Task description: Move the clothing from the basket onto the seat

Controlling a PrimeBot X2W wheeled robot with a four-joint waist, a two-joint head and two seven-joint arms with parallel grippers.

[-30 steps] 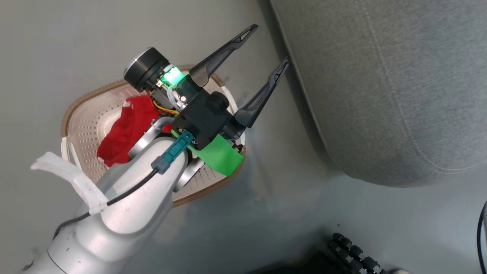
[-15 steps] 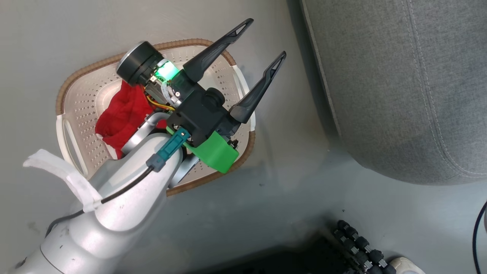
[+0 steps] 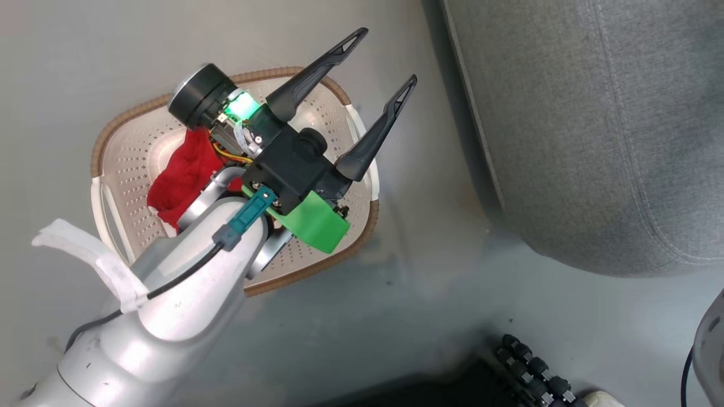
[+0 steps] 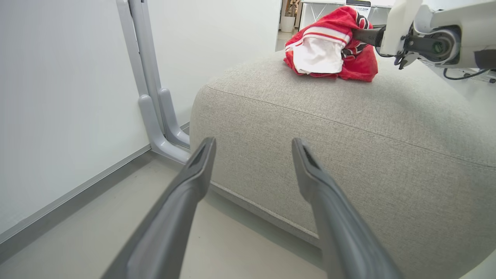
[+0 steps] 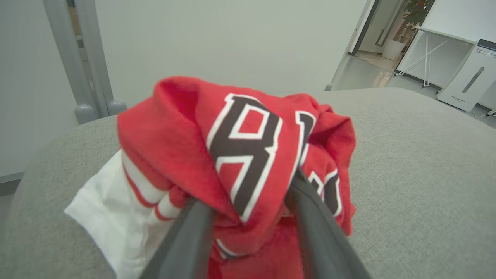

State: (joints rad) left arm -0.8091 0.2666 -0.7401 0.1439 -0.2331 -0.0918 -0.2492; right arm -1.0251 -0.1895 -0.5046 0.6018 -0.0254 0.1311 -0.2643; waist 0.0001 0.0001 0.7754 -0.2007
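The left gripper [image 3: 387, 55] is held above the basket [image 3: 121, 116] on the floor [image 3: 396, 294], its jaws spread wide and empty, and the red shorts [image 3: 184, 178] are seen lying inside the basket. Farther off, on top of the seat [image 3: 565, 141], the striped jersey [image 5: 240, 147] is bunched between the parted jaws of the right gripper [image 5: 248, 190].

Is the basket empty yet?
No, the head view shows the red shorts lying crumpled inside the basket.
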